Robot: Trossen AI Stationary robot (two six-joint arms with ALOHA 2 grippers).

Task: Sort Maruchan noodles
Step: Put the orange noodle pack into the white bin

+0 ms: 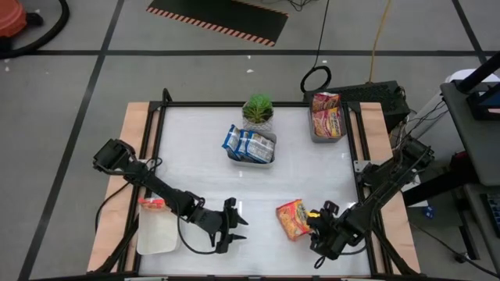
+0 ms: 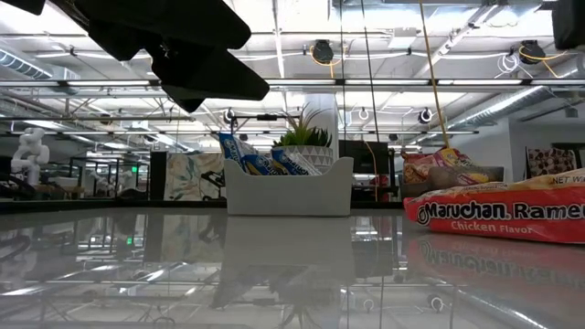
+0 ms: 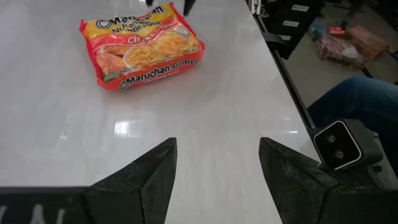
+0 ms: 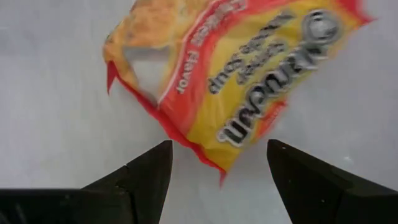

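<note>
An orange-red Maruchan packet [image 1: 291, 218] lies flat near the surface's [image 1: 195, 168] front edge — long axis slanting front-to-back. The right hand [image 1: 316, 224] hovers beside it, spread, empty; the left hand [image 1: 239, 224] likewise.

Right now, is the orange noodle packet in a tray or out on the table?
Out. The orange packet lies flat on the bare table, no tray around it.

Orange-red chicken packet [image 1: 291, 219] flat on table (label up), blue-white packets [image 1: 248, 144] upright, pink-red packets [image 1: 326, 114] stacked
</note>
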